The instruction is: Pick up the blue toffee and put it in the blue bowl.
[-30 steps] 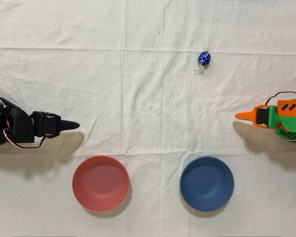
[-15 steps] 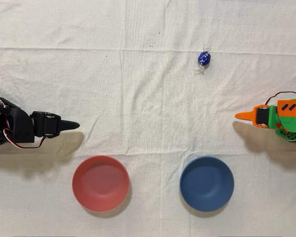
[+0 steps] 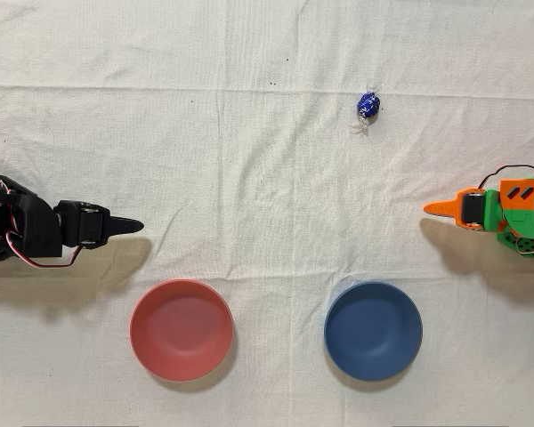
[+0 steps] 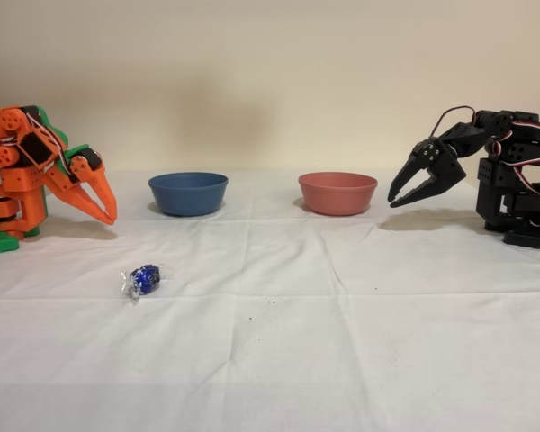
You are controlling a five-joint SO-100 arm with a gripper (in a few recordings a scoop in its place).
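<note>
We see the toffee (image 3: 368, 105) lying on the white cloth (image 3: 249, 133), its dark blue foil shining and its clear twisted ends sticking out. In the fixed view the toffee (image 4: 146, 279) sits in the foreground at left, nearer the camera than both bowls.

Our orange arm is folded low at the right edge of the overhead view, and its gripper (image 3: 438, 209) points toward the middle of the cloth. In the fixed view the gripper (image 4: 106, 212) slants downward from the left, tips just above the cloth; its two fingers lie close together with only a narrow slit between them, and they hold nothing. The toffee lies well apart from the tips, off to one side of where they point.

The blue bowl (image 3: 373, 330) stands on the other side of the gripper's line, apart from the toffee. The pink bowl (image 3: 181, 329) stands beside it. The black arm (image 3: 44, 229) rests idle opposite.
</note>
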